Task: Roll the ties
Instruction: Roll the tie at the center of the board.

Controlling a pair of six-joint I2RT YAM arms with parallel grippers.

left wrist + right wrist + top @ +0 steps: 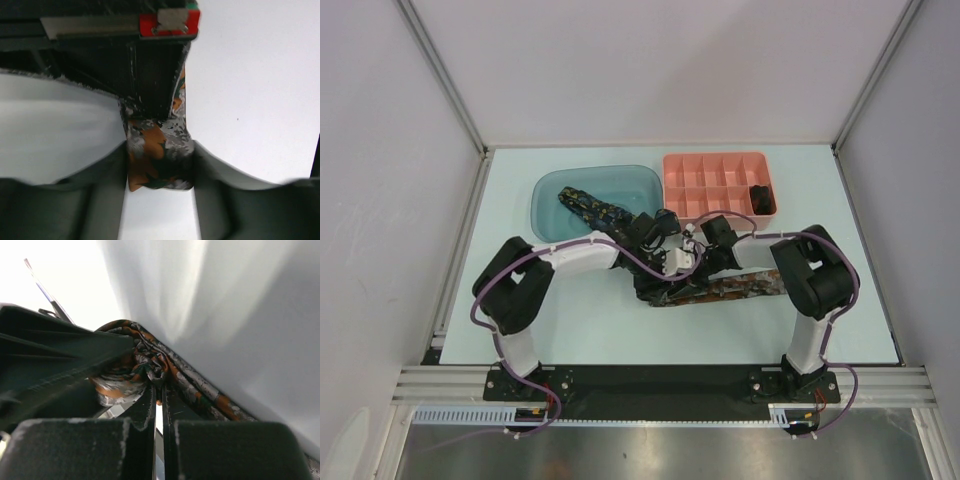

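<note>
The orange-brown flecked tie (750, 284) lies on the tabletop (590, 325) near its centre, its loose length running toward 3 o'clock. Both arms meet at its 9 o'clock end. The left fingers (100, 200) stand partly apart, pressed against 2 sides of the tie's folded end. The right fingers (100, 450) are together, pinching bunched fabric at their tips. In the left wrist view a red block (170, 22) with a metal clip sits on the black body above the tie; any lettering is unreadable. At 11 o'clock a teal basin (620, 185) holds the navy tie (588, 206). At 1 o'clock a pink compartment tray (720, 156) holds 1 rolled bundle (761, 195) in its 4 o'clock corner compartment.
</note>
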